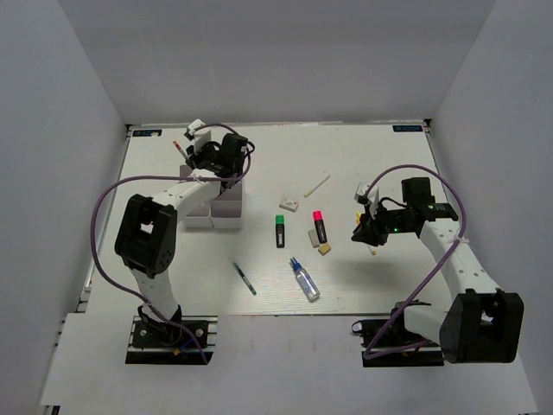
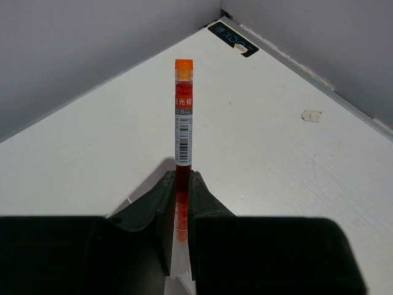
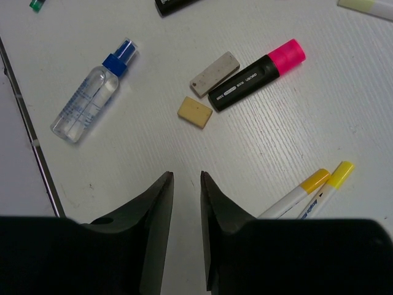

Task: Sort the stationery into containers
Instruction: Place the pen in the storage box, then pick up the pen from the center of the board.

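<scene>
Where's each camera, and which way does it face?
Top external: above and behind, looking down on the table; left arm and right arm show.
Left wrist: faces the far table corner; left gripper clamps an orange pen.
Right wrist: looks down at the table; right gripper open.
Shared: top and right wrist show the spray bottle.

Orange-capped pen (image 2: 183, 117) (upright) — between fingers (image 2: 161, 206)
</scene>
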Action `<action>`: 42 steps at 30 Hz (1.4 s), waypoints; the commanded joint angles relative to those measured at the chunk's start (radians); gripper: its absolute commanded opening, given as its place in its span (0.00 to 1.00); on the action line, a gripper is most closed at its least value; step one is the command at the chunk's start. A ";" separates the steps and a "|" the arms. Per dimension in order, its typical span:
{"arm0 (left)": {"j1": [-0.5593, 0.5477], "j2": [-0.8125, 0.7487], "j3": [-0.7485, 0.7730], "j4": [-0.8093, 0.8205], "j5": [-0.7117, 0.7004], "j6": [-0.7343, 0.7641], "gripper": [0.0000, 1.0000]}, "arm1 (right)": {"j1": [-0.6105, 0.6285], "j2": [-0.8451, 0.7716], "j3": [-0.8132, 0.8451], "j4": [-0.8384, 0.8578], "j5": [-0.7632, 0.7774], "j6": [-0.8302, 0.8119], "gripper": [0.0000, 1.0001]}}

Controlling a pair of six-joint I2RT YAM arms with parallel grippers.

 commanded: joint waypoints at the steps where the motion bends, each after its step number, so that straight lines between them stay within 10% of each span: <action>1: 0.002 -0.028 0.004 0.049 -0.021 -0.012 0.00 | 0.005 -0.014 0.021 -0.019 -0.002 -0.009 0.31; 20: -0.017 -0.036 -0.066 0.067 0.021 -0.097 0.03 | 0.006 0.020 0.036 -0.033 -0.002 -0.018 0.43; 28: -0.026 -0.108 -0.134 0.039 0.065 -0.147 0.60 | 0.009 0.019 0.035 -0.036 -0.001 -0.021 0.47; 36: -0.035 -0.215 -0.134 0.039 0.116 -0.147 0.75 | 0.016 0.026 0.038 -0.042 0.001 -0.029 0.57; 42: -0.035 -0.356 -0.088 -0.073 0.416 -0.013 0.94 | 0.071 0.060 0.105 -0.050 -0.034 0.000 0.69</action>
